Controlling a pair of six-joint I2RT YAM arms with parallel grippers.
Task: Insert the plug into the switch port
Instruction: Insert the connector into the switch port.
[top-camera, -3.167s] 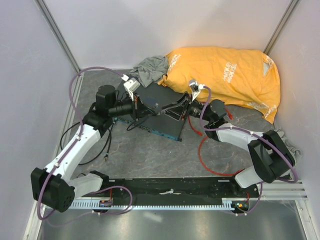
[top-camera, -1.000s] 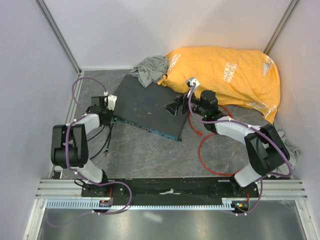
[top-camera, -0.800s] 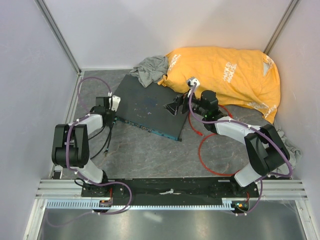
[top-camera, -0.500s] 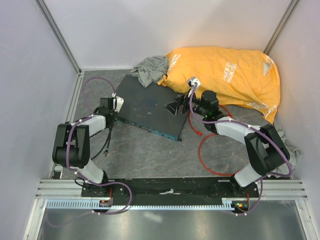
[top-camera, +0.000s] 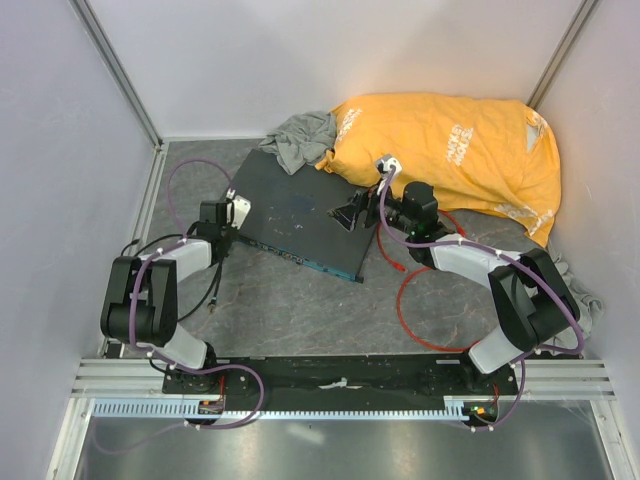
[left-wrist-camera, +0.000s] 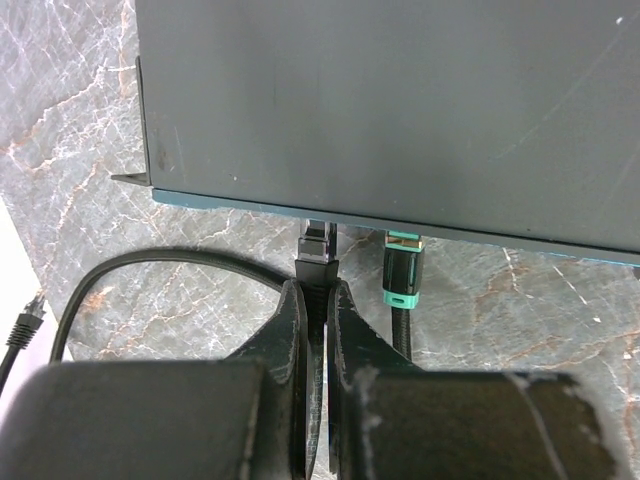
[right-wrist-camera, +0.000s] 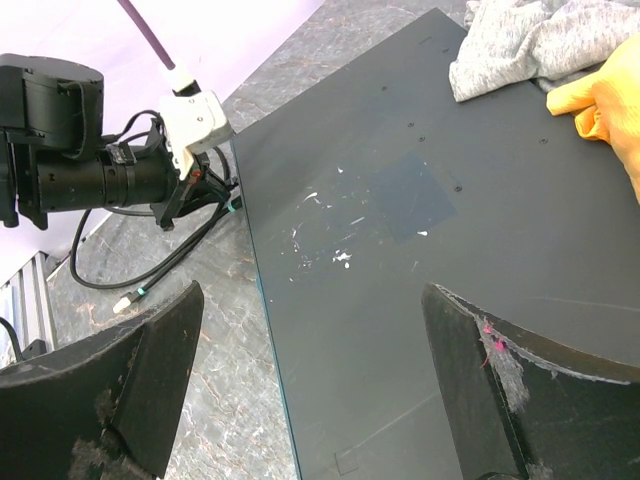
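The switch is a flat dark grey box with a thin blue-green front edge. My left gripper is shut on a small black plug with a black cable. The plug's tip meets that front edge, and the port itself is hidden beneath the box's top. In the top view the left gripper sits at the switch's front left corner. My right gripper stands wide open above the switch's top, empty, and appears in the top view too. A thin red cable loops on the floor right of the switch, its end indistinct.
A green-banded black connector sits at the front edge just right of the held plug. A loose black cable curls at the left. An orange bag and grey cloth lie behind the switch. Walls close in on both sides.
Three seconds ago both arms reached over the switch. Over the last second the left gripper has slid right along the floor up to the switch's front left edge. The right arm barely moved.
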